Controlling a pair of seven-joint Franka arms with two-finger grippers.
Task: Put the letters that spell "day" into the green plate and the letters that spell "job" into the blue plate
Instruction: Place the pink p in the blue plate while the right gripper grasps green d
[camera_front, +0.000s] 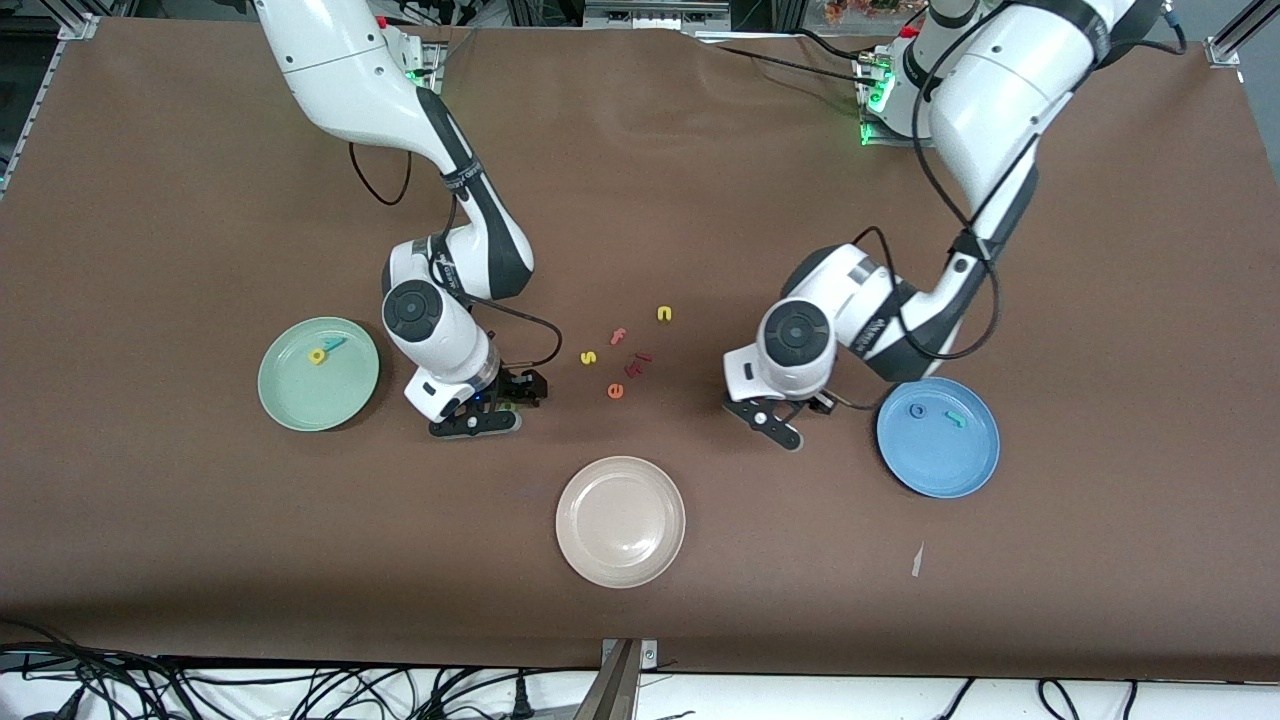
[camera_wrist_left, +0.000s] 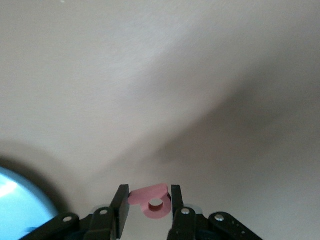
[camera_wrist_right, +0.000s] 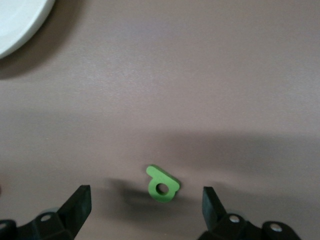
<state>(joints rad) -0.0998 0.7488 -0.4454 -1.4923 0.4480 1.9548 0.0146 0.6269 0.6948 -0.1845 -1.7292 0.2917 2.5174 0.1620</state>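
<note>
a: brown table (camera_front: 700, 180). what lies flat on it?
b: green plate (camera_front: 290, 400) beside the right gripper (camera_front: 500, 400); green "d" (camera_wrist_right: 162, 186) under its open jaws. blue plate (camera_front: 975, 465) beside the left gripper (camera_front: 800, 410).
a: between the grippers?
b: yellow "s" (camera_front: 588, 356), "n" (camera_front: 664, 314), orange "e" (camera_front: 615, 391), red "f" (camera_front: 618, 336); beige plate (camera_front: 620, 521) nearer the camera.

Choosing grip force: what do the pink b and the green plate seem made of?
The b, pinched in the left hand, looks like soft matte foam: thick, flat-cut, no shine. The green plate looks like smooth moulded plastic, faintly glossy along its raised rim.
</note>
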